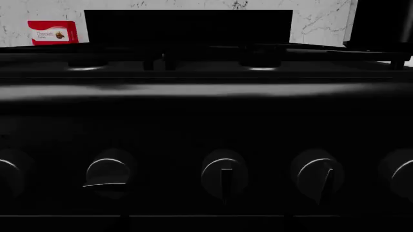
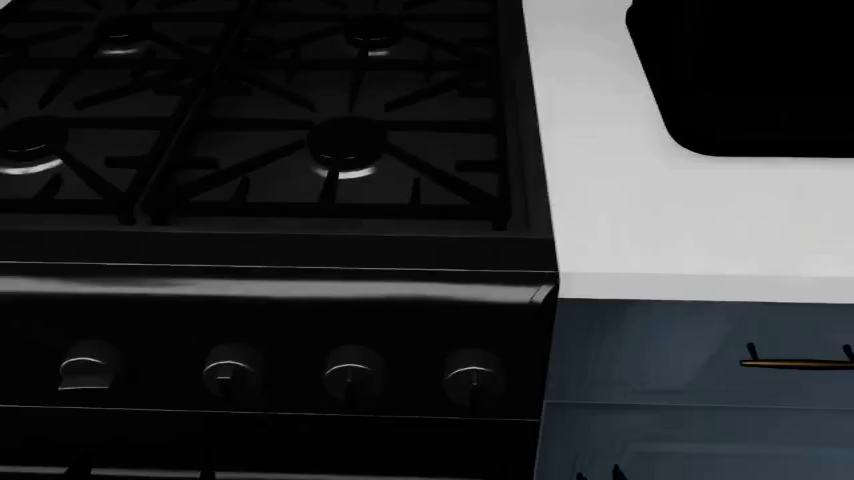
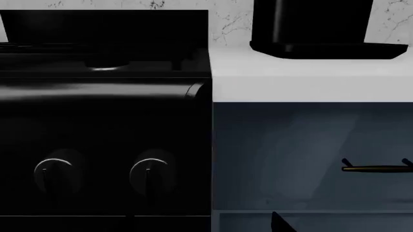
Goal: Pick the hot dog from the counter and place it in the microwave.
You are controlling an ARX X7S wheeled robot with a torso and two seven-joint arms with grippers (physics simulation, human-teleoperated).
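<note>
The hot dog is out of view in every frame. The white counter (image 2: pixel 641 210) lies to the right of the black stove and also shows in the right wrist view (image 3: pixel 303 77). A black box-shaped appliance, which may be the microwave (image 2: pixel 747 80), stands on it at the back right; it also shows in the right wrist view (image 3: pixel 316 29). My right gripper (image 3: pixel 203 223) is low in front of the stove and cabinet, with one dark fingertip (image 3: pixel 279 223) showing and the jaws apart and empty. My left gripper (image 1: pixel 205 215) is black against the stove front, with only faint finger outlines set apart.
The black stove (image 2: pixel 267 130) with grates and burners fills the left. A row of knobs (image 2: pixel 350 372) runs along its front. A red-and-white chocolate box (image 1: pixel 53 33) stands by the marble wall behind the stove. A blue cabinet (image 2: pixel 694 360) with a brass handle (image 2: pixel 798 363) sits under the counter.
</note>
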